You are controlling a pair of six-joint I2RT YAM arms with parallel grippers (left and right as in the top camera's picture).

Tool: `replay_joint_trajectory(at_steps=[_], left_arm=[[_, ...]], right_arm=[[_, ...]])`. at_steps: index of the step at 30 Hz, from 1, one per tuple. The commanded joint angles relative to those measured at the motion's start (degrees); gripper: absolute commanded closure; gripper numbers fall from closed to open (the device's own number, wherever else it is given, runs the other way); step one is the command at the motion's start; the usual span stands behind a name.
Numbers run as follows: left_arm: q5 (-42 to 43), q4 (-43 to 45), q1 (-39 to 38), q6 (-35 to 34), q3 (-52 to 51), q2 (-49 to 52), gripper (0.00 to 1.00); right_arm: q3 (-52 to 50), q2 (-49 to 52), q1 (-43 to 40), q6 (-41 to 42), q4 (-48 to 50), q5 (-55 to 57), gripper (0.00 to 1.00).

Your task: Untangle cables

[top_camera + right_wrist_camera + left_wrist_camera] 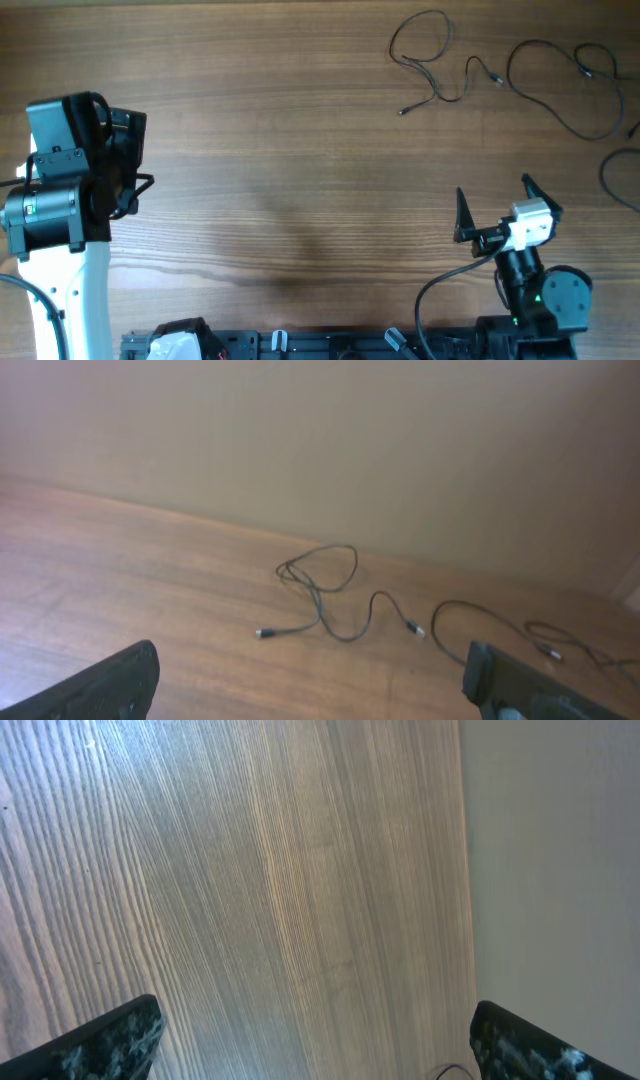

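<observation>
Right gripper [493, 190] hovers at about four o'clock above the wooden table [300, 150], jaws spread wide and holding nothing. Its two dark fingertips point toward twelve o'clock. Its arm rises from a base at five o'clock and leans slightly left. In the right wrist view both fingers frame the lower corners, with cables on the wood beyond them.

Left gripper [315, 1040] is also fully spread and empty. Its arm is folded back at nine o'clock, a white link running down to the seven o'clock edge. The left wrist view shows only wood grain, the table's far edge and a bit of black cable between the fingers.

All the cables [440, 92] lie at one to two o'clock, well apart from both grippers. A shorter cord [316, 598] forms a small loop and then wanders in soft curves to two small plug ends. Just to its right, a longer cord [530, 43] sweeps a big open loop. At three o'clock, another arc [603, 172] runs off the frame. I cannot tell whether it belongs to the longer cord. All are thin, black and slack, flat on the wood.
</observation>
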Motion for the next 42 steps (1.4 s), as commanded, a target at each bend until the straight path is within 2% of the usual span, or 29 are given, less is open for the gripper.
replay_joint_trajectory(at_steps=[1,5,14,19,34,37,42], left_arm=[[-0.8,0.1,0.3,0.7,0.1,-0.1,0.00],[-0.8,0.1,0.3,0.7,0.1,-0.1,0.00],[-0.8,0.1,0.3,0.7,0.1,-0.1,0.00],[-0.8,0.1,0.3,0.7,0.1,-0.1,0.00],[-0.8,0.1,0.3,0.7,0.1,-0.1,0.00],[-0.8,0.1,0.3,0.7,0.1,-0.1,0.00],[-0.8,0.1,0.3,0.7,0.1,-0.1,0.00]], right_arm=[[-4.0,-1.2,0.3,0.5,4.5,1.0,0.00],[-8.8,-2.6,0.2,4.2,9.1,1.0,0.00],[-15.1,-4.6,-4.0,4.7,13.6,-0.6,0.00],[-15.1,-4.6,-6.5,6.9,13.6,-0.5,0.00],[-15.1,-4.6,-6.5,7.5,13.4,1.6,0.00],[-15.1,-4.6,-6.5,14.5,13.5,6.6,0.00],[-15.1,-4.6,-6.5,14.7,13.4,5.5,0.00]])
